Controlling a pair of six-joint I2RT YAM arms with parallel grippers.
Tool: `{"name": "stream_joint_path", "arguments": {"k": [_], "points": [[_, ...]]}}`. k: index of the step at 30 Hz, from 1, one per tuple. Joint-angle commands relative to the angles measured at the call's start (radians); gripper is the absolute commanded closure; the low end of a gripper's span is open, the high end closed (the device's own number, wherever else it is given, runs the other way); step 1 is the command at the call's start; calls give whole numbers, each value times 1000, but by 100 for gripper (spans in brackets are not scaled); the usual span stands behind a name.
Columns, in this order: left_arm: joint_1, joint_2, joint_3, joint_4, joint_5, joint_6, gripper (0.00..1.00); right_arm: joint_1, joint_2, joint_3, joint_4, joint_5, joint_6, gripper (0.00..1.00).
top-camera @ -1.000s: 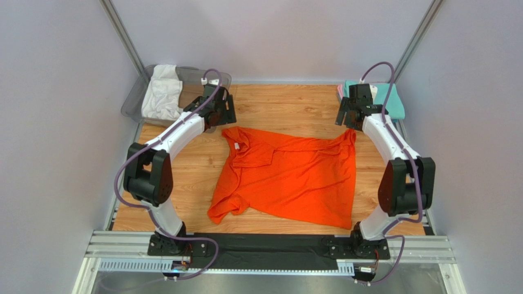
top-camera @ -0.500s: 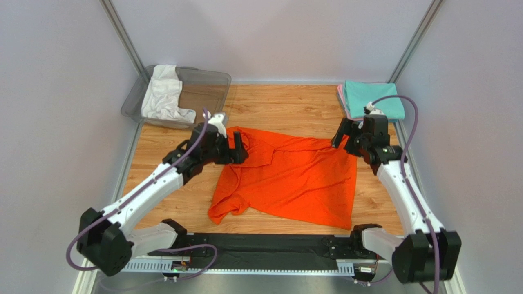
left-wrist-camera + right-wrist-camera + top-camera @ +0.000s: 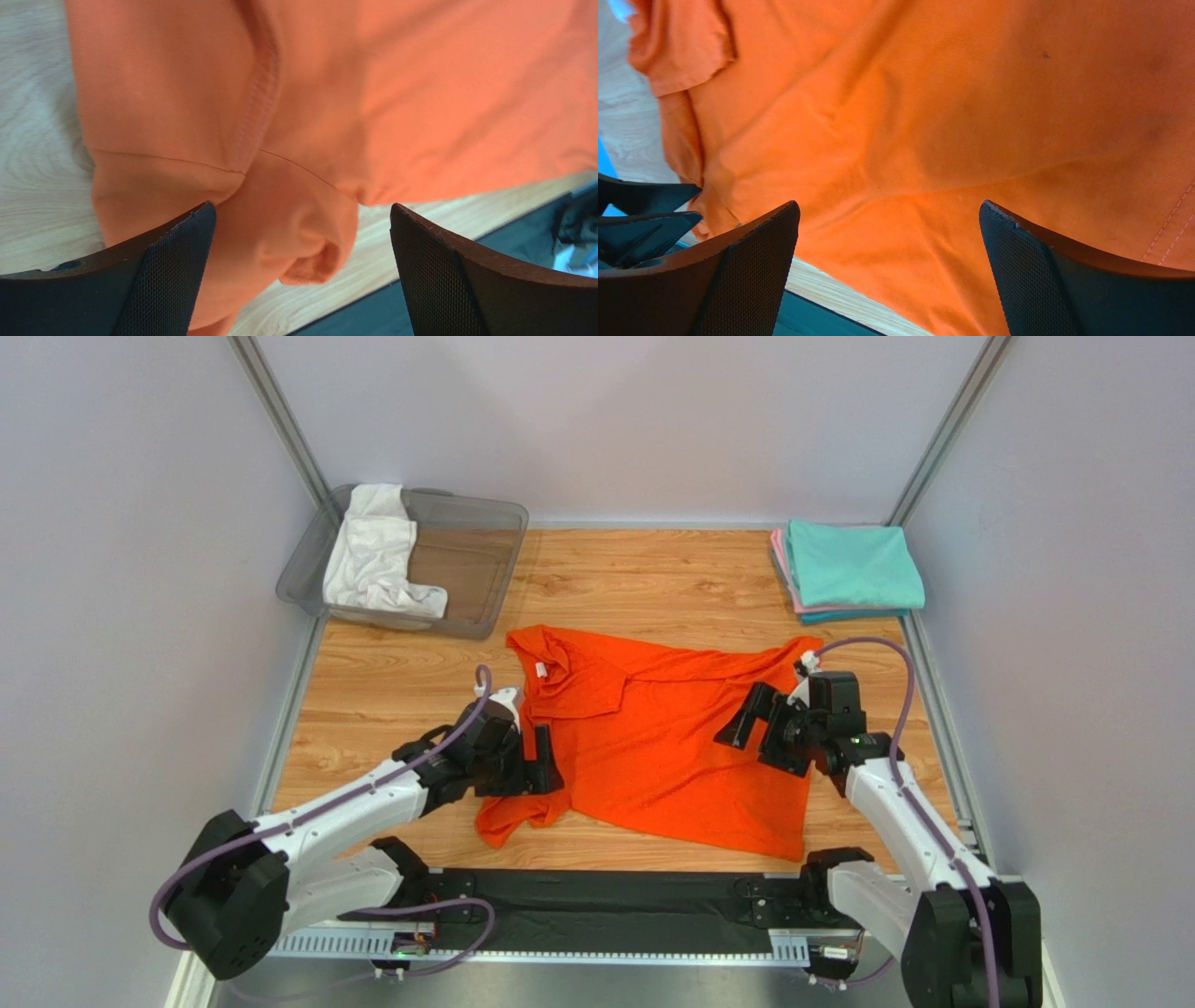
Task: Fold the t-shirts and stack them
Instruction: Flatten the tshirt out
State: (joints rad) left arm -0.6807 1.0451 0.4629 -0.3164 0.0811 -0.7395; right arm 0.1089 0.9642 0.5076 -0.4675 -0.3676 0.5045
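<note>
View from above and from both wrists. The orange t-shirt (image 3: pixel 659 742) lies spread but rumpled near the middle of the wooden table (image 3: pixel 379 693), collar toward the left and hem toward the right. It is the garment in hand, and I judge it not yet folded. The left gripper (image 3: pixel 544 759) hangs low over the shirt's left edge, jaws wide apart and holding nothing. Its wrist view shows the crumpled sleeve (image 3: pixel 295 234) bunched directly between the two fingers (image 3: pixel 168 273), which suggests the arm is placed there to pinch and straighten that sleeve. The right gripper (image 3: pixel 746 717) hovers over the right half of the cloth, jaws likewise spread and empty; beneath it the fabric shows only shallow creases, so this arm seems set to pin or smooth the body while the other works. The teal t-shirt (image 3: pixel 853 564) rests folded on the pink t-shirt (image 3: pixel 776 567) at the far right corner, probably the stack awaiting this one. The white t-shirt (image 3: pixel 372 553) lies heaped in the clear bin (image 3: pixel 477 546) at far left, untouched.
</note>
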Motion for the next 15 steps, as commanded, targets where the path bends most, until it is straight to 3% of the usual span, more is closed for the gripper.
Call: {"name": "stream_joint_path", "arguments": {"k": [1, 7, 15], "points": [[0, 70, 25, 53, -79, -46, 0, 20, 89, 28, 66, 48, -1, 0], [76, 202, 86, 102, -107, -6, 0, 26, 321, 111, 101, 147, -18, 0], [219, 437, 216, 151, 26, 71, 0, 25, 582, 328, 109, 236, -29, 0]]}}
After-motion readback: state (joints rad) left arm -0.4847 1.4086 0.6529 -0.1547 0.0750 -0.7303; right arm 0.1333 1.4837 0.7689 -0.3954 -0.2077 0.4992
